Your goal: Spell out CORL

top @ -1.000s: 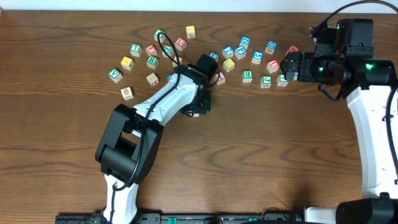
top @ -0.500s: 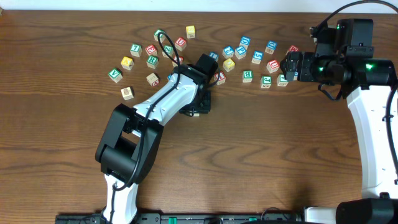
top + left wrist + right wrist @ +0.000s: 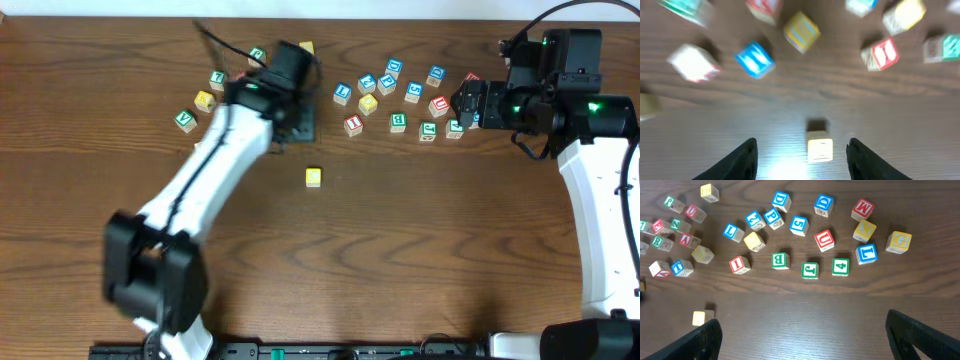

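Note:
One plain yellow cube (image 3: 314,177) sits alone on the wood in front of the scattered cubes. In the blurred left wrist view it (image 3: 820,149) lies on the table between my open fingers. My left gripper (image 3: 300,124) (image 3: 802,146) is open and empty, a little behind this cube. My right gripper (image 3: 462,105) (image 3: 802,327) is open and empty at the right end of the scatter. The right wrist view shows the lone yellow cube (image 3: 699,318), another yellow-topped cube (image 3: 754,240), a green R cube (image 3: 658,242) and a blue L cube (image 3: 866,253).
Several other letter cubes lie across the far part of the table, among them a red I (image 3: 352,123), a green B (image 3: 398,121) and a red U (image 3: 824,240). My left arm (image 3: 190,200) crosses the left half of the table.
My left arm has risen and moved a little forward and to the left from the table's middle. A yellow cube that was hidden under it now lies alone on the wood. The right arm has not moved.

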Robot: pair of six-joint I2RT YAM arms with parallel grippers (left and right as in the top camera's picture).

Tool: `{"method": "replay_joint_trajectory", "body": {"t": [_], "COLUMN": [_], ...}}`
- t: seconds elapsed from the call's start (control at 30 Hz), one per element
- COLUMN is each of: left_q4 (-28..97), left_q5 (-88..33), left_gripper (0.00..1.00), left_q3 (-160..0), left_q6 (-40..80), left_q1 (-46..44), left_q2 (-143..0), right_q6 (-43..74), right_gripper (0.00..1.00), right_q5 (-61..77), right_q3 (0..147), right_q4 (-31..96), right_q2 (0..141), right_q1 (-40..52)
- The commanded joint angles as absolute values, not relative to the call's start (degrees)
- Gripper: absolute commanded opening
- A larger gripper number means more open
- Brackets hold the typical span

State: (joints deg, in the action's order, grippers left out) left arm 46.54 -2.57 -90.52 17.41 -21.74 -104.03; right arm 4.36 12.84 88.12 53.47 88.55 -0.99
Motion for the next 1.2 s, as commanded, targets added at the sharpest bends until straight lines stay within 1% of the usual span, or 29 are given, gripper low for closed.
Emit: {"method": "replay_joint_trajectory", "body": {"t": [0.0,0.2,0.37,0.57,0.7,0.8,0.9,1.0,1.1,1.17], "left_q4": [47.5,47.9,48.0,49.0,49.0,49.0,49.0,49.1,49.2,49.2], "left_q5": [-1.4,-1.4,-1.5,-1.4,-1.4,-1.5,-1.5,-1.5,-1.5,-1.5], "left_gripper": [0.57,0.57,0.58,0.58,0.58,0.58,0.58,0.58,0.58,0.58], "left_q3": [-92.0,-92.0,-92.0,-92.0,-92.0,-92.0,-91.9,-91.9,-91.9,-91.8], "left_q6": [13.1,12.0,12.0,11.9,11.4,11.4,11.4,11.4,11.4,11.4], "left_q1": [-18.1,-10.4,-4.9,-3.1,-3.1,-3.1,-3.1,-3.1,-3.1,-3.1], "left_q2": [-99.4,-93.4,-91.7,-91.7,-91.7,-91.7,-91.7,-91.7,-91.7,-91.7], "right_q6": [6.7,8.3,11.5,17.6,17.8,18.1,20.7,24.7,30.0,34.1], "right_gripper": [0.99,0.99,0.99,0.95,0.93,0.87,0.80,0.72,0.60,0.55], "right_q5": [12.8,12.8,12.1,12.5,12.7,11.8,9.1,8.4,8.2,7.4], "right_q3": [89.1,89.1,89.1,90.7,99.9,110.4,119.1,123.2,123.7,123.7], "right_q4": [53.3,51.5,49.1,45.8,50.9,56.2,58.9,58.7,56.7,55.0], "right_q2": [88.5,88.5,88.5,91.5,98.6,106.1,113.1,118.2,122.3,125.2], "right_q1": [-1.0,1.8,4.9,6.7,8.3,9.6,11.2,12.3,13.4,14.4]}}
